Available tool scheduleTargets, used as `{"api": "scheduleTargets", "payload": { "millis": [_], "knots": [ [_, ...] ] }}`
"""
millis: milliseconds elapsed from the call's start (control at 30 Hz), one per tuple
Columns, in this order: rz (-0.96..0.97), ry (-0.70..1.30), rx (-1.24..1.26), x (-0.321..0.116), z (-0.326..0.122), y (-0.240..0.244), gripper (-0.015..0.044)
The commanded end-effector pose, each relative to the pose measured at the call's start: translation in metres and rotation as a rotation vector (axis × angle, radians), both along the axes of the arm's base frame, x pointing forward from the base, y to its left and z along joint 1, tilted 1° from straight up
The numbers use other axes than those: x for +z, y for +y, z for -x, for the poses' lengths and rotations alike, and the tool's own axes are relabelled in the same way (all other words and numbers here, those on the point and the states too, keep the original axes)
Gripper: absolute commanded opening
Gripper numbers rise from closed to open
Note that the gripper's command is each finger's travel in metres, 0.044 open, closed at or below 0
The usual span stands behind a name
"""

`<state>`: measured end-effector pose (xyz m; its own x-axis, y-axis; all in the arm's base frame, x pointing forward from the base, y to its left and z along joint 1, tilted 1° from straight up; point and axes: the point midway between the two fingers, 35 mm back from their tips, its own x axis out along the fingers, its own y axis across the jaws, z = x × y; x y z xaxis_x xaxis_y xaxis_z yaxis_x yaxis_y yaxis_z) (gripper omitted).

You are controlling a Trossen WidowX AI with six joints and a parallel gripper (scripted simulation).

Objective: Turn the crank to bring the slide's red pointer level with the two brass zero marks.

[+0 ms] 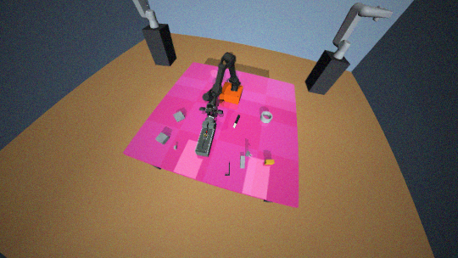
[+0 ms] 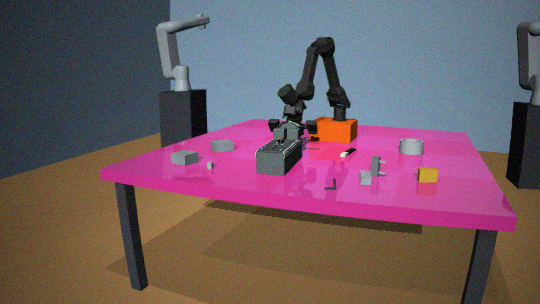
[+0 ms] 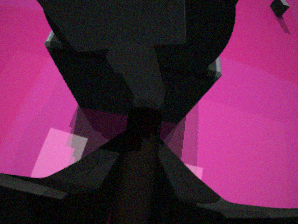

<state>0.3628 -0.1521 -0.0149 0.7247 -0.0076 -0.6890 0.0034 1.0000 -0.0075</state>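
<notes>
Right now I have the black gripper [image 1: 210,114] [image 2: 295,126] [image 3: 139,140] nearly shut, its fingers clamped on the crank's dark, rod-shaped handle [image 3: 135,185]. The handle is at the near end of the task's machine, a long grey box-shaped housing [image 1: 203,148] [image 2: 271,163] [image 3: 150,25] standing on the glossy pink patchwork table [image 1: 280,136] [image 2: 300,197] [image 3: 250,125], on the arm's side.

Inside the housing's long top recess I can see a small red pointer [image 1: 206,133] among brass-coloured specks; whether it is level with the marks is too small for me to tell. The pale grey, short round tube [image 1: 266,121] [image 2: 411,149] has an open top, though I can't make out its inside well.

The arm rises from a bright orange box [image 1: 233,98] [image 2: 330,131]. A flat-sided yellow block [image 1: 269,162] [image 2: 428,175] lies well apart from the machine, as does a thin black L-shaped piece [image 1: 229,167] [image 2: 334,185].

My exterior view shows the housing's plain end wall and the table's dark legs [image 2: 131,235]; the top view gives me the recess along its length. Only the wrist view brings the handle close, heavily shadowed.
</notes>
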Motion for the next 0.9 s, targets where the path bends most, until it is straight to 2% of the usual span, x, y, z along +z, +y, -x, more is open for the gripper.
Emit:
{"api": "scheduleTargets", "payload": {
  "millis": [0,867],
  "knots": [
    [-0.004,0.003,-0.002,-0.003,0.000,0.007,0.0000],
    [-0.006,0.002,-0.002,0.014,0.000,0.038,0.0000]
  ]
}}
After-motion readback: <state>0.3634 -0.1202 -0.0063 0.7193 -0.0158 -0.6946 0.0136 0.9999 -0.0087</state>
